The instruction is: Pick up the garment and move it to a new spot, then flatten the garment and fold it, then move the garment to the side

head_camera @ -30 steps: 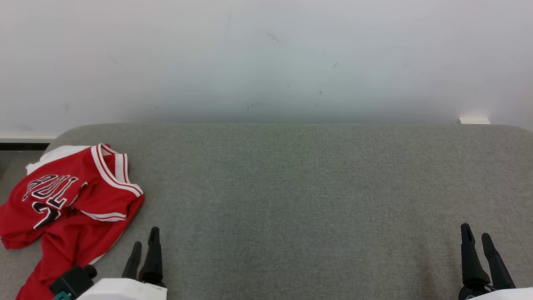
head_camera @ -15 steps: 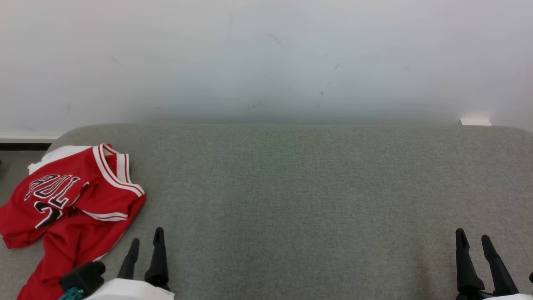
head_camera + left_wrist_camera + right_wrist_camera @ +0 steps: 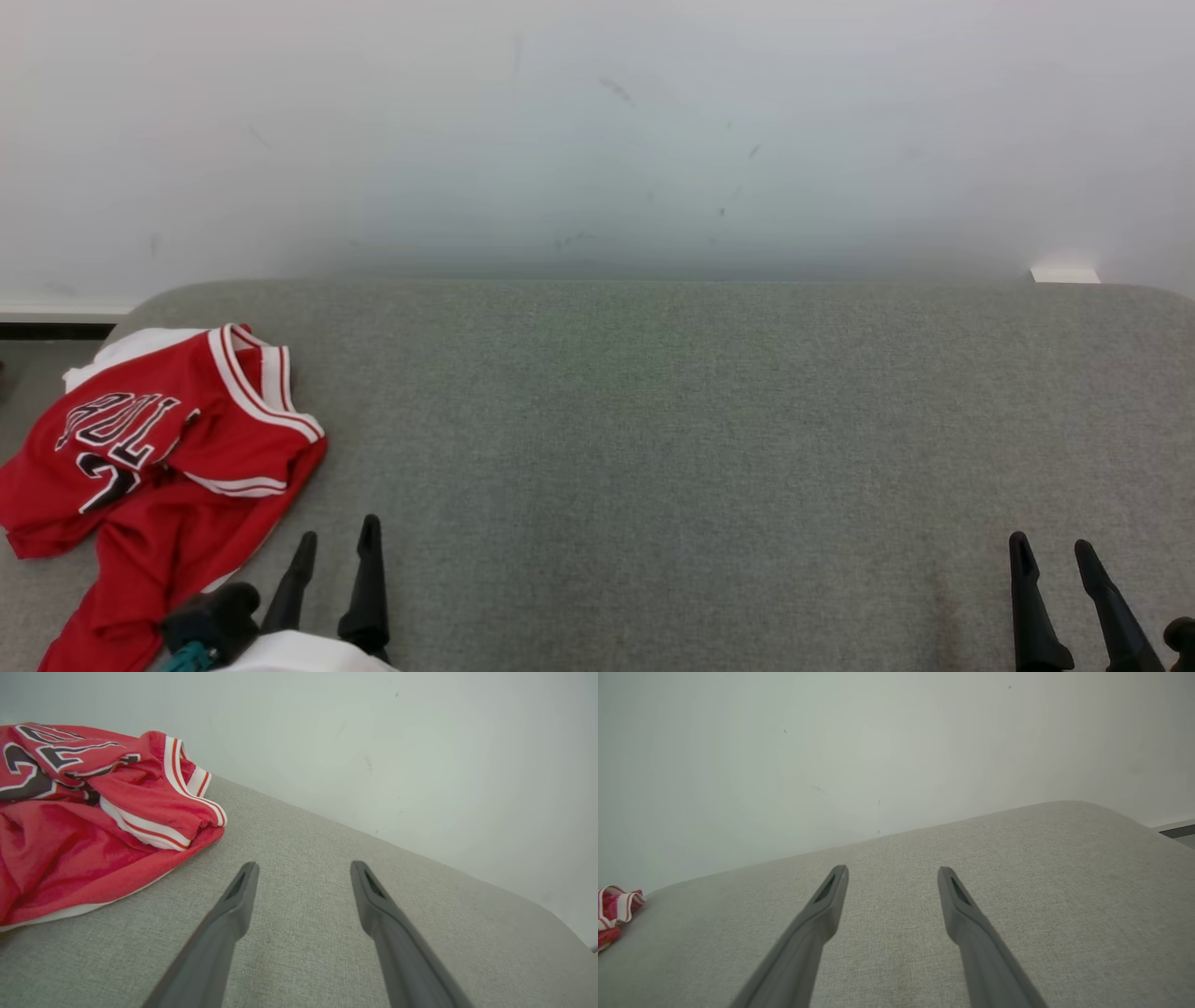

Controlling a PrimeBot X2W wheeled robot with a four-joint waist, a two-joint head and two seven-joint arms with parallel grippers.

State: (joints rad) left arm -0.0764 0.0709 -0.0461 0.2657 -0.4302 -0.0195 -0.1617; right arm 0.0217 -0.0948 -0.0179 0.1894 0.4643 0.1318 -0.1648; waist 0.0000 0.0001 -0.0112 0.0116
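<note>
While nothing is held yet, the garment (image 3: 159, 467), a red jersey with black lettering, lies crumpled at about 8 o'clock on the grey cushion (image 3: 700, 420), close to its left end, with one part trailing toward the near edge. Whether that part hangs over the edge cannot be told. Just beside it, at about 7 o'clock in the head view, the left gripper (image 3: 338, 528) hovers with its two dark fingers spread apart and empty. The jersey's nearest fold sits at roughly 10 o'clock from its tips and is not touched. The cloth looks thin, light and limp, probably a little slick, so it should drape and slide rather than keep any shape when lifted. A pinch on loose red fabric may take only one layer. The striped trim (image 3: 261, 392) at the top right of the heap, where the material is doubled and firmer, seems the better hold, and it faces the left fingers. Across the bare middle of the cushion, under the pale wall (image 3: 597, 121), the right gripper (image 3: 1050, 540) waits at about 5 o'clock. Its fingers are likewise parted with nothing between them, well apart from the jersey.
</note>
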